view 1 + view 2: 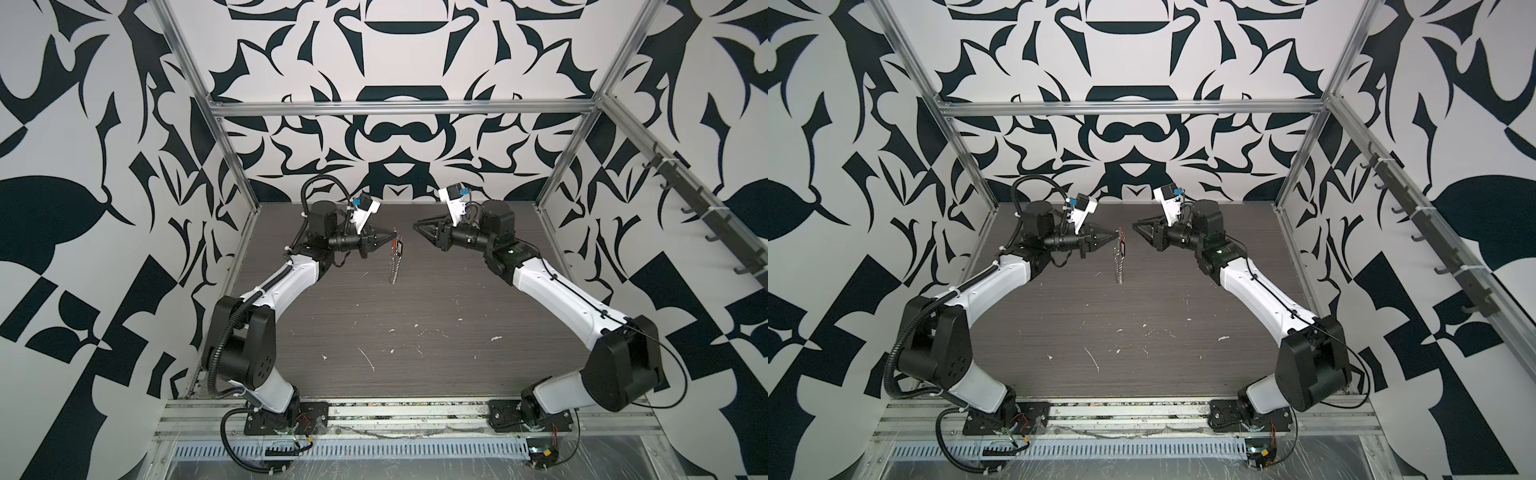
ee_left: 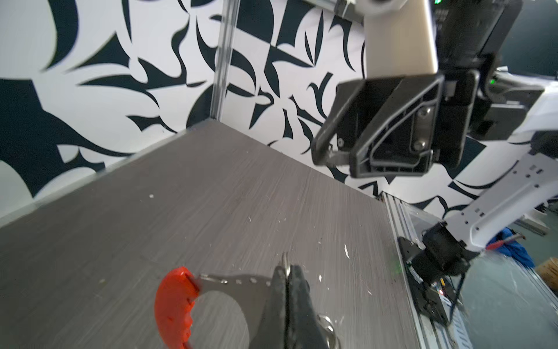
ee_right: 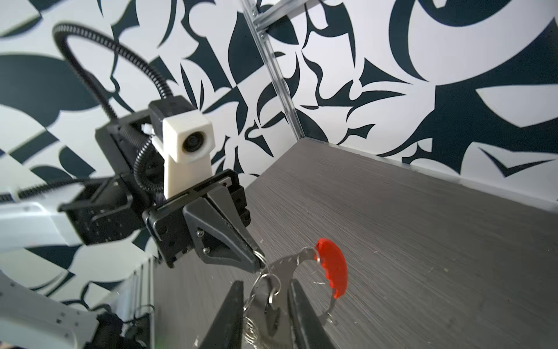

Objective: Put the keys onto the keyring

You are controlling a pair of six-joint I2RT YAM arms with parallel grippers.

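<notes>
left gripper (image 1: 392, 234): closed tight on the keyring (image 1: 393, 266), which is held clear above the table (image 1: 374, 332), near the centre in both top views.
right gripper (image 1: 416, 227): jaws are parted a little and nothing is held. It is pointed at the left gripper from the right, with a gap left between its tips and the keyring.
keyring: hung downward from the pinch as a narrow strip of silvery links. In the left wrist view its curved red plastic section (image 2: 173, 305) is seen at lower left, joined to flat metal links.
keys (image 1: 399, 248): a small black oblong, seen against the upper part of the loop just below the left gripper's tip. Whether it is threaded on cannot be told.
obstruction: in the right wrist view the loop is flanked by the right gripper's own dark fingers (image 3: 305, 314) and cut off at the bottom edge.
table: dark grey wood-grain, flecked with white chips.
surroundings: black-and-white patterned walls (image 1: 104, 124), aluminium frame bars (image 1: 399, 109), and a hook rail (image 1: 706, 203) at the right.
</notes>
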